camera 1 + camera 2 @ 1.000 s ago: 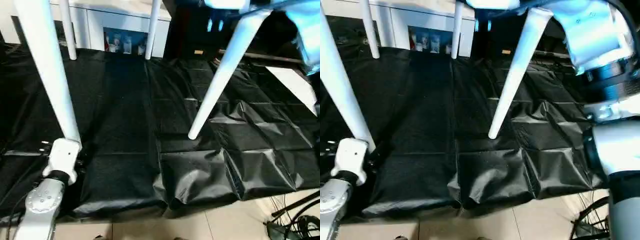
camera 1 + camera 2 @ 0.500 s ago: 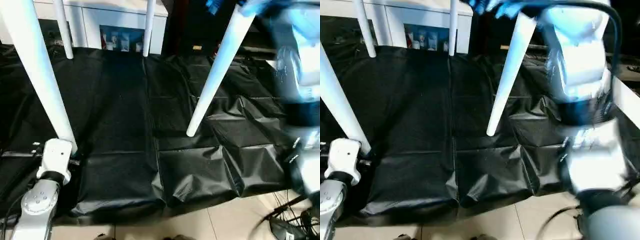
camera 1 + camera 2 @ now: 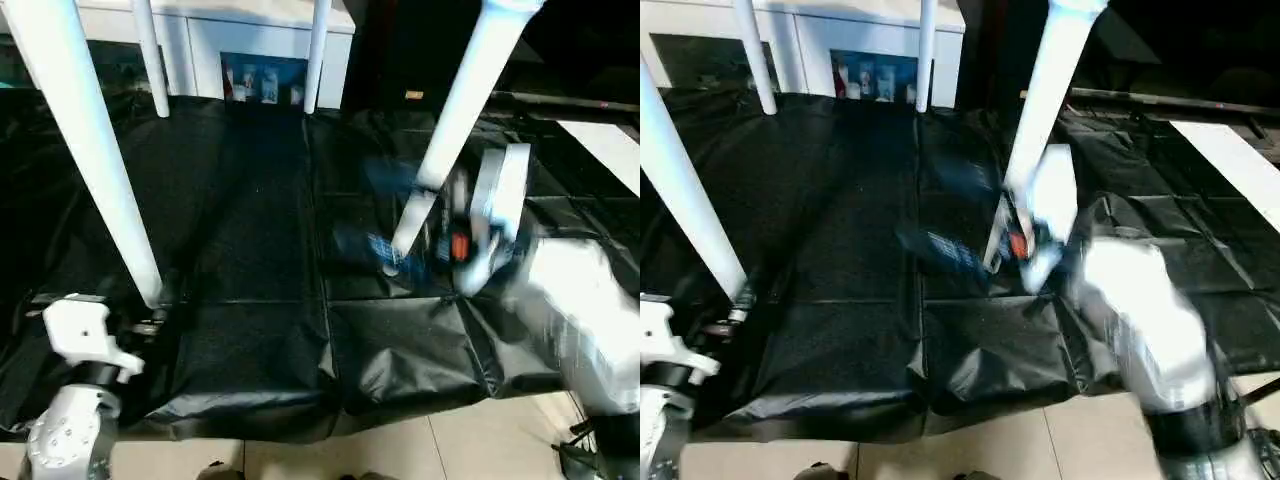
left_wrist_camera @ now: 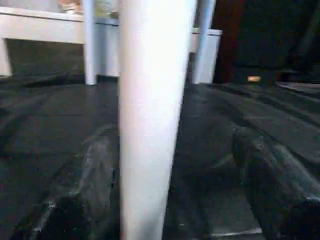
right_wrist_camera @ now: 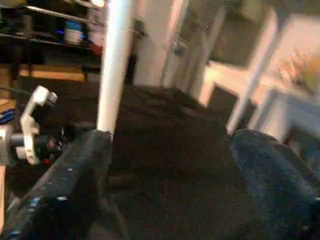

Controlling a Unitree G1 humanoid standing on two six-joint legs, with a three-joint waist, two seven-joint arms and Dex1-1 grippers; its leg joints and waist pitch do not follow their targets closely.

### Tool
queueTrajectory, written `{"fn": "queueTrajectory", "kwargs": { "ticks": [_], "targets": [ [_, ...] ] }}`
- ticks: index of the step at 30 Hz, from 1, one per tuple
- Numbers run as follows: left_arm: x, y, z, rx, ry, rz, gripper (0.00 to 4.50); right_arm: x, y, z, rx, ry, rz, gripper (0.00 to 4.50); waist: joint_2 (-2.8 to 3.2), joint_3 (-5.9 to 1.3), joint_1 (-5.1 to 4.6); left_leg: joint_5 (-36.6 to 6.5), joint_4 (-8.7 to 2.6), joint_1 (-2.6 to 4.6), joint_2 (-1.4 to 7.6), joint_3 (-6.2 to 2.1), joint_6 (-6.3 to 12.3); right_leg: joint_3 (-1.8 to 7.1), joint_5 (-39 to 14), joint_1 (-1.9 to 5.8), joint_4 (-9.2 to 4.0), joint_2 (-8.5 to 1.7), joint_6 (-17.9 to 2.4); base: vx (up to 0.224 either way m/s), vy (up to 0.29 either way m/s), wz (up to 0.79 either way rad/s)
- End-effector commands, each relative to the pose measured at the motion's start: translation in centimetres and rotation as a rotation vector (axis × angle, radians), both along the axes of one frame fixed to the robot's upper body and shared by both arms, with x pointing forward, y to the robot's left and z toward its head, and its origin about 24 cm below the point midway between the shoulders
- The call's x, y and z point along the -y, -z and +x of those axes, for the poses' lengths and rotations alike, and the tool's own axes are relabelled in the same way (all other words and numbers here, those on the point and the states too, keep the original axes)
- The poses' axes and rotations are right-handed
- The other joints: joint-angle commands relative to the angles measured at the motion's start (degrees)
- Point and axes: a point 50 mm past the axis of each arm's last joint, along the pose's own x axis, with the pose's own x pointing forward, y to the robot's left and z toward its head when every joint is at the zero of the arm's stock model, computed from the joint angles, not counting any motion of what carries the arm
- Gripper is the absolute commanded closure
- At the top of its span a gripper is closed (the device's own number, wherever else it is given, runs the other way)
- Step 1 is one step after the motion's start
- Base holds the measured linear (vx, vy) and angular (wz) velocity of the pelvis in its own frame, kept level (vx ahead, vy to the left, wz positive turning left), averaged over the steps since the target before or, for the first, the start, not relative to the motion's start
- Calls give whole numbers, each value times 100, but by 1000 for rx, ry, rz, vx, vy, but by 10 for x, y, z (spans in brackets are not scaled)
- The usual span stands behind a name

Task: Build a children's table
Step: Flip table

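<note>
My left gripper (image 4: 165,200), spread, straddles the upright near-left leg (image 3: 90,150); right gripper (image 5: 165,190), spread, hangs beside the near-right leg (image 3: 455,130).

Creased black sheet (image 3: 250,300) over pale tiled floor (image 3: 420,455), white cabinet (image 3: 250,40) behind

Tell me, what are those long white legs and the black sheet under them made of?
The table legs look like smooth moulded plastic: plain white, tapered tubes with a soft even sheen, though painted metal can't be ruled out. The black sheet seems to be thin plastic film or coated fabric: it shines in patches, keeps square fold creases and bunches up at its front edge.
</note>
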Motion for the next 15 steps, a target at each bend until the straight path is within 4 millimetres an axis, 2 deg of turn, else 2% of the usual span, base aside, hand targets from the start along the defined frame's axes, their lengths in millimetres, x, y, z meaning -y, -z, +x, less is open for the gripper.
{"fn": "queueTrajectory", "kwargs": {
  "ticks": [1,2,3,4,5,6,7,8,9,10,11,12,15],
  "targets": [
    [4,-3,2,16,44,12,40,7,8,-1,-41,36,-19,3,146,-278,-10,-2801,-539,173,54,-58,-211,108,-2943,106,-616,-229,-226,0,0,0],
    [4,-3,2,11,46,17,34,7,15,-4,-67,36,-32,0,153,-274,-38,-2859,-549,153,51,-77,-221,92,-2956,127,-612,-222,-217,0,0,0],
    [1,-2,4,1,28,25,19,14,40,-15,-131,72,-87,0,169,-259,-31,-2864,-564,138,56,-80,-218,92,-2952,132,-622,-225,-180,0,0,0],
    [-1,-2,5,-3,11,29,7,16,48,-19,-149,77,-113,0,188,-242,-14,-2995,-556,195,58,-63,-200,101,-3005,76,-670,-206,-172,0,0,0],
    [-2,-2,5,-4,0,31,7,18,52,-22,-156,80,-128,0,176,-236,-25,-3054,-551,194,50,-66,-190,98,-3061,73,-672,-201,-177,0,0,0],
    [-6,-2,6,1,-30,19,7,23,60,-22,-161,131,-155,0,158,-259,-66,-2935,-569,116,37,-106,-190,77,-3072,157,-630,-233,-172,0,0,0],
    [-7,-3,7,0,-43,18,7,26,63,-22,-165,156,-156,0,158,-259,-66,-2935,-569,116,37,-106,-190,77,-3072,157,-630,-233,-172,0,0,0],
    [-13,-3,7,-5,-89,15,7,36,74,-23,-180,249,-161,0,171,-249,-77,-2889,-578,115,34,-106,-178,73,-3069,143,-637,-235,-161,0,0,0],
    [-14,-4,8,3,-96,9,7,44,80,-21,-174,345,-157,0,184,-232,-89,-2991,-551,154,26,-85,-188,77,-3209,77,-687,-242,-160,0,0,0],
    [-15,-5,8,4,-96,11,7,52,82,-19,-168,423,-140,0,193,-222,-115,-3087,-538,172,6,-93,-178,59,-3388,67,-716,-235,-141,0,0,0],
    [-15,-5,8,4,-95,12,7,54,83,-19,-167,442,-134,0,174,-221,-137,-3100,-541,157,5,-99,-183,53,-3447,78,-723,-237,-116,0,0,0],
    [-15,-6,9,-2,-88,17,7,66,86,-14,-171,547,-85,0,184,-242,-181,-3121,-544,164,2,-118,-172,34,-3432,86,-713,-234,-118,0,0,0],
    [-14,-7,12,-6,-66,20,7,79,83,-6,-156,662,-44,0,204,-240,-200,-3119,-574,136,9,-133,-169,18,-3250,126,-693,-221,-153,0,0,0]
  ]
}}
